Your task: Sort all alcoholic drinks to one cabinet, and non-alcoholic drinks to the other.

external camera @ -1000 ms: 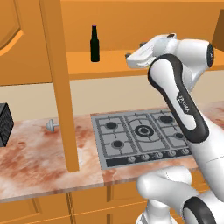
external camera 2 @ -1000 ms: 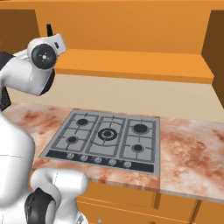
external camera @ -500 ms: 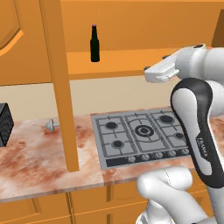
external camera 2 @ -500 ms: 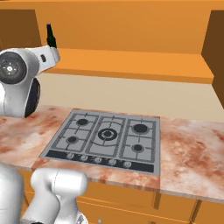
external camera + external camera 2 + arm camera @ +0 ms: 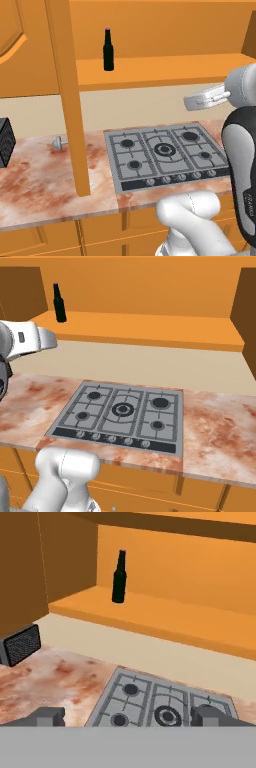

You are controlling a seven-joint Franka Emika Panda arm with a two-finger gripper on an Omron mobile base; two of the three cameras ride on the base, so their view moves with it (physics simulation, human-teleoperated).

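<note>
Beer bottle upright on cabinet shelf, near its left end, beside divider; I judge that one sorted. Other drinks not located from here, so most of sorting left, I reckon. Fingers spread wide, holding nothing. Hand raised above hob, roughly level, arm folded close to base; hand camera faces shelf and bottle.
</note>
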